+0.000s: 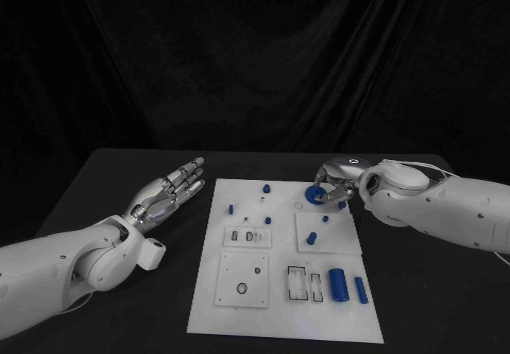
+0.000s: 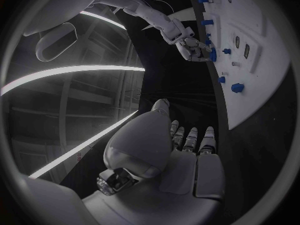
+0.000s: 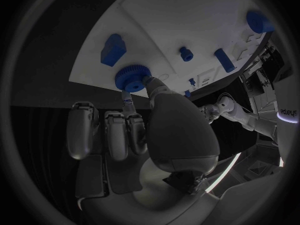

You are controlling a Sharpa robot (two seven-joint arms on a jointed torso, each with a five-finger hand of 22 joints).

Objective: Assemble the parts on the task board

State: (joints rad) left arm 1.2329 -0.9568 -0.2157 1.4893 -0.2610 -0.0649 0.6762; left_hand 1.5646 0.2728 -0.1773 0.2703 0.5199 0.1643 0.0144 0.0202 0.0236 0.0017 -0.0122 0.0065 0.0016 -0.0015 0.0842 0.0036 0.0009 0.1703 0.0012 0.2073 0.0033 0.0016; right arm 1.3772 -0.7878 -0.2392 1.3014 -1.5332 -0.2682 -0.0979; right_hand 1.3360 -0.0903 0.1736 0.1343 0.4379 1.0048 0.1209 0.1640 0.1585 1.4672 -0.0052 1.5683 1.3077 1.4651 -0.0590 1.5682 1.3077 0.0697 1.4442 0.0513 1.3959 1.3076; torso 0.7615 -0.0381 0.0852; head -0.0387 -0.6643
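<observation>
Now, step in hand: fitting a blue toothed plastic gear wheel (image 1: 315,195) onto the white flat task board (image 1: 239,310), judging from where it is being carried.
Right robot hand (image 1: 338,181): pinching the gear between thumb and a fingertip (image 3: 150,82), the remaining fingers curled beside it; the hold shows plainly in the right wrist view.
Gear position: at the right robot hand's fingertips, over the far right part of the board; whether it touches the board I cannot tell.
Left robot hand (image 1: 168,193): spread flat, holding nothing, off the board's left edge over the black bench (image 1: 127,166), well apart from the gear.
Parts near the right robot hand: a small blue block (image 3: 113,49) and a small blue peg (image 3: 185,53) lie on the board just nearer the robot than the gear; a blue cylinder (image 1: 338,284) and a thinner blue rod (image 1: 360,289) lie well apart, towards the robot.
Handling, as a judgement: the gear looks rigid, light and unlikely to break; its teeth should give the fingertips purchase, though the flat faces may be slick.
Where to hold: across the toothed rim, leaving the centre hole free for seating.
Risk: a tilted gear could jam on its post or slip from so small a pinch.
</observation>
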